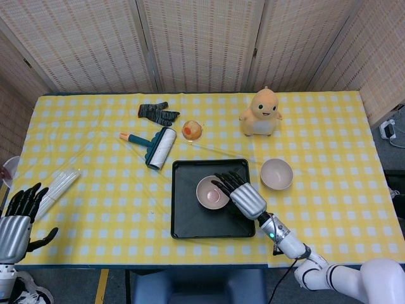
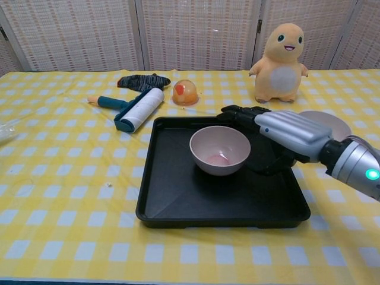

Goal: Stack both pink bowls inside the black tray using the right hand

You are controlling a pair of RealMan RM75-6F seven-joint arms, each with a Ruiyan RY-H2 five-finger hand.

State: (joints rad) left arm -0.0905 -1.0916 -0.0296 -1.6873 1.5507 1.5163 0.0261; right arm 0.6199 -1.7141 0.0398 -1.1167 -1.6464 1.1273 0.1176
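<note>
One pink bowl (image 1: 211, 192) (image 2: 219, 149) sits upright inside the black tray (image 1: 190, 221) (image 2: 178, 196), near its middle. My right hand (image 1: 240, 192) (image 2: 279, 127) hovers just right of that bowl with its fingers spread and off the rim, holding nothing. The second pink bowl (image 1: 276, 174) (image 2: 332, 122) rests on the tablecloth to the right of the tray, partly hidden behind my right hand in the chest view. My left hand (image 1: 16, 215) hangs open at the table's near left corner, seen only in the head view.
A yellow plush toy (image 1: 261, 113) (image 2: 279, 56) stands behind the tray. A lint roller (image 1: 155, 145) (image 2: 133, 110), a dark glove (image 1: 158, 113) (image 2: 142, 81) and an orange round object (image 1: 192, 130) (image 2: 185, 92) lie at the back left. A white bundle (image 1: 57, 188) lies far left.
</note>
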